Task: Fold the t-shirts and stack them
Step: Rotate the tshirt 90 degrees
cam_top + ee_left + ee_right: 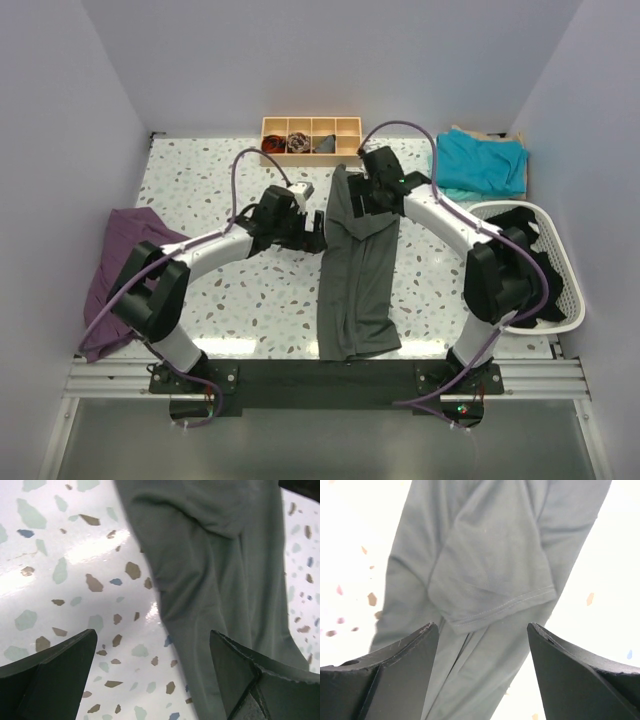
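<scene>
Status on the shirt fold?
Left tool open, at left edge of grey t-shirt. Right tool open above its folded-in sleeve. Shirt lies as a long strip, unstacked; teal t-shirt far right. No obstruction seen.

The top external camera sits above and behind the arm bases and looks steeply down over the whole terrazzo table [200, 175]. Each wrist camera looks down at close range between its own fingers. The left fingers [55, 680] frame tabletop and one edge of the charcoal grey t-shirt [220, 570]. The right fingers [580, 680] frame its sleeve [495, 585]. All three views share that shirt.
</scene>
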Controlling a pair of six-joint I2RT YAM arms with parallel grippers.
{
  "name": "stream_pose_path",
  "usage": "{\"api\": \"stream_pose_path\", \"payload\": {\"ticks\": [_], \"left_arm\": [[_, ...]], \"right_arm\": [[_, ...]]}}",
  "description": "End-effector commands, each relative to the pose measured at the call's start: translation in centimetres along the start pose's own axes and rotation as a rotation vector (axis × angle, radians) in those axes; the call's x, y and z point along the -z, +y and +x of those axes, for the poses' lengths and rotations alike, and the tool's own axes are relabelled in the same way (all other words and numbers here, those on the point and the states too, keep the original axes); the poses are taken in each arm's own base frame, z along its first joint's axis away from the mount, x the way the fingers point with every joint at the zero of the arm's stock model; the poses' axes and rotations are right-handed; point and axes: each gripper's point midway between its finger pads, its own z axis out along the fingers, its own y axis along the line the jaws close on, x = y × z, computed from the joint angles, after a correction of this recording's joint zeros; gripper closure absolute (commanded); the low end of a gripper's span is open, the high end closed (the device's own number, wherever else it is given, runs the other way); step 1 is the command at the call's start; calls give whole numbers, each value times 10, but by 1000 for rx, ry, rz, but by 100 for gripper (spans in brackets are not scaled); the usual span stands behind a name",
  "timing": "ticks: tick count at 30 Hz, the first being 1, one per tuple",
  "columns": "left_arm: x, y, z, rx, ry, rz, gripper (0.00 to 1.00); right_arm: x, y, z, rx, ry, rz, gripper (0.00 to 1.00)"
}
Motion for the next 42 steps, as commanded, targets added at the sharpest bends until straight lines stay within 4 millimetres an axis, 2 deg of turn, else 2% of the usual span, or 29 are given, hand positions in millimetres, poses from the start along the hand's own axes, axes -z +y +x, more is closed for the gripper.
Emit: {"api": "stream_pose_path", "payload": {"ticks": [1, 2, 3, 5, 6, 7, 8, 9, 11, 12, 13, 14, 16, 17, 19, 20, 22, 23, 25, 26, 28, 29, 33, 34, 35, 37, 38, 42], "left_arm": [[25, -33, -3, -69, -16, 164, 0], [28, -39, 3, -78, 2, 195, 0], [31, -39, 15, -76, 28, 201, 0], [35, -42, 31, -72, 60, 225, 0], [38, -38, 47, -60, 81, 222, 0], [40, -38, 56, -51, 94, 230, 0], [43, -39, 64, -35, 100, 238, 0], [47, -36, 77, -24, 110, 242, 0], [51, -36, 103, 2, 149, 252, 0], [56, -39, 102, 2, 127, 265, 0], [57, -38, 105, 6, 116, 260, 0], [60, -38, 103, 17, 85, 259, 0], [60, -35, 91, 10, 36, 230, 0], [62, -40, 75, -10, -3, 234, 0], [59, -45, 58, -31, -28, 236, 0], [54, -53, 33, -64, -61, 243, 0], [46, -64, 9, -105, -85, 261, 0], [35, -75, -22, -139, -135, 279, 0], [22, -86, -46, -164, -151, 323, 0], [5, -93, -70, -182, -175, 346, 0], [-11, -99, -87, -187, -172, 409, 0], [-30, -102, -104, -199, -176, 438, 0], [-68, -107, -127, -190, -160, 545, 0], [-73, -109, -126, -189, -138, 589, 0], [-90, -109, -128, -187, -116, 613, 0], [-103, -111, -124, -182, -75, 674, 0], [-121, -106, -123, -174, -63, 669, 0], [-157, -88, -123, -146, -68, 599, 0]], "right_arm": [[40, -9, -4, -28, 5, 11, 24], [44, -8, 5, -49, 28, -1, 24], [44, -10, 34, -46, 102, 0, 25], [59, -9, 56, -92, 128, -24, 25], [59, -9, 90, -98, 198, -25, 25], [76, -3, 94, -138, 173, -73, 25], [80, 0, 106, -148, 184, -91, 25], [85, 4, 131, -143, 221, -102, 25], [103, 10, 141, -170, 202, -133, 25], [108, 11, 156, -163, 229, -127, 25], [112, 10, 159, -200, 221, -107, 25], [120, 9, 157, -217, 180, -111, 25], [118, 6, 159, -256, 143, -100, 25], [117, 2, 157, -266, 123, -77, 23], [115, -13, 144, -301, 65, 17, 23], [116, -22, 138, -306, 47, 73, 21], [119, -36, 116, -304, -11, 155, 20], [124, -38, 101, -316, -47, 169, 19], [122, -47, 87, -322, -72, 192, 18], [123, -52, 81, -334, -84, 202, 18], [125, -64, 67, -353, -115, 224, 18], [127, -68, 61, -361, -128, 232, 18], [130, -82, 49, -368, -150, 247, 18], [128, -83, 49, -359, -148, 250, 17], [127, -83, 48, -357, -146, 247, 17], [123, -83, 47, -354, -143, 240, 17], [118, -80, 48, -353, -134, 228, 17], [104, -74, 52, -343, -103, 204, 17]]}}
